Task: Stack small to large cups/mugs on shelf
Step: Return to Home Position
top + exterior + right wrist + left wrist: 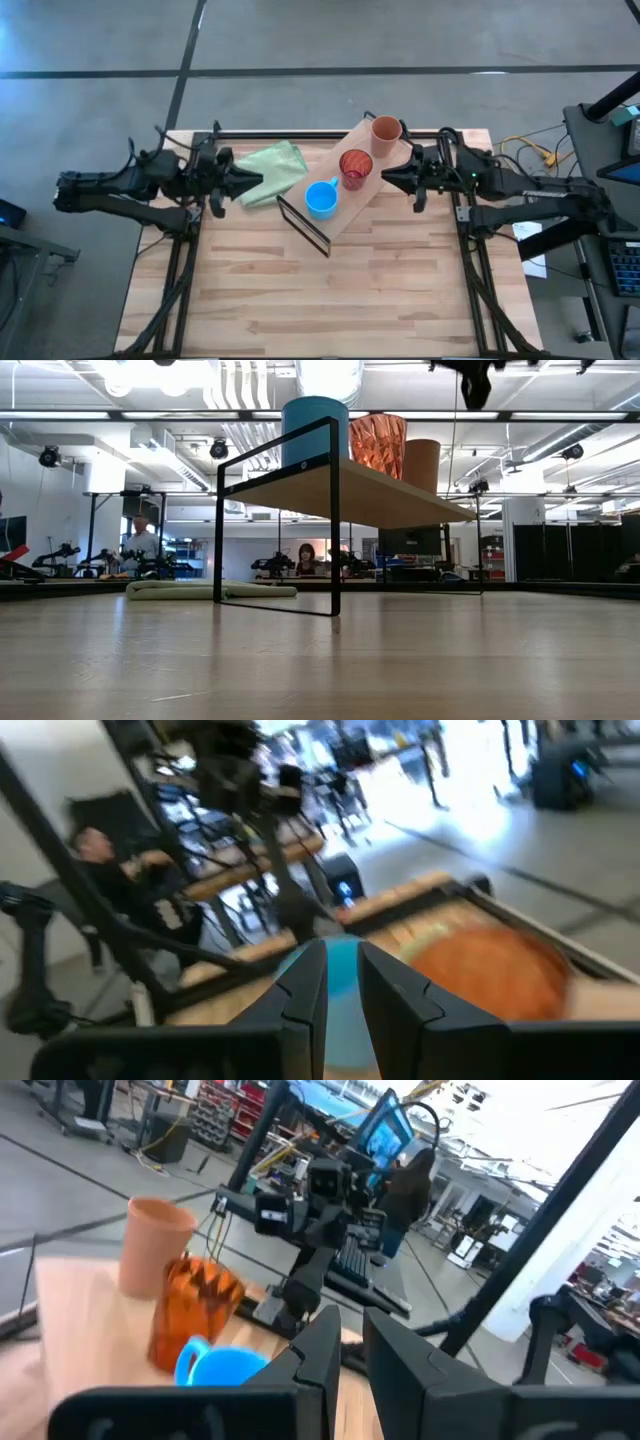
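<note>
The three cups are standing in a row on the shelf (346, 212), which is lying diagonally across the far middle of the table (330, 300). The blue cup (321, 199) is sitting at the near end, the red tumbler (355, 167) in the middle and the orange-brown cup (386, 132) at the far end, each just beside the next. The left gripper (255, 180) is hovering over the green cloth (275, 165) left of the shelf and the right gripper (387, 178) is hovering at the shelf's right edge near the red tumbler, both gripping nothing with fingers drawn together to a thin slit.
</note>
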Robot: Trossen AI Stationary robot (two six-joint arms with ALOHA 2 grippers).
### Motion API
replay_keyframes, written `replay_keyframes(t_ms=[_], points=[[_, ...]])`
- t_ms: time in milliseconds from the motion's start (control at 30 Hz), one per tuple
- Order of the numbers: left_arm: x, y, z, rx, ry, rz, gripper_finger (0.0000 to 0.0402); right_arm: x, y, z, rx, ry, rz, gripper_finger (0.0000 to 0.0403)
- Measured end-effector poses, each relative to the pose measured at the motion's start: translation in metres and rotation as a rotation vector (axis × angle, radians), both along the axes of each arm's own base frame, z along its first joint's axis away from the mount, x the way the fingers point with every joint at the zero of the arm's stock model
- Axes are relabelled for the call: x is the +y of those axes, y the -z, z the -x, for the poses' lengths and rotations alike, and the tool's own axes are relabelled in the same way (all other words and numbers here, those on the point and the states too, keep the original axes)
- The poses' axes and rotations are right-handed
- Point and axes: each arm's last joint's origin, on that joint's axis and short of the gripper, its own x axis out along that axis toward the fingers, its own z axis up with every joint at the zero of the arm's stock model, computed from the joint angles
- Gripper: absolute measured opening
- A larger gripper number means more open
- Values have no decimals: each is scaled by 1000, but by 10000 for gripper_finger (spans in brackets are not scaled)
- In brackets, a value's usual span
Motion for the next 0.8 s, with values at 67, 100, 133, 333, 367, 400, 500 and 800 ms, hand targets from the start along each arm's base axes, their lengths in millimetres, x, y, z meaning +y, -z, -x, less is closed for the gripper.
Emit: replay_keyframes(t_ms=[67, 100, 133, 333, 367, 400, 500, 800], points=[[0, 11, 10, -2, 4, 7, 34, -1, 8, 1, 28, -2, -7, 54], [1, 16, 15, -9, 5, 10, 34, -1, 11, 2, 31, -6, -7, 54], [1, 23, 20, -8, 8, 17, 34, -1, 13, 4, 30, -10, -7, 54], [1, 64, 37, 3, 15, 26, 34, 2, 23, 18, 14, -45, -16, 54], [1, 71, 39, -9, 15, 27, 34, 3, 25, 21, 9, -46, -16, 54], [2, 78, 40, -26, 15, 28, 34, 3, 27, 24, 3, -46, -15, 54], [2, 94, 45, -133, 16, 31, 34, 4, 33, 34, -48, -47, -16, 54], [2, 151, 48, -204, 22, 50, 34, 7, 65, 54, -326, -75, -31, 54]])
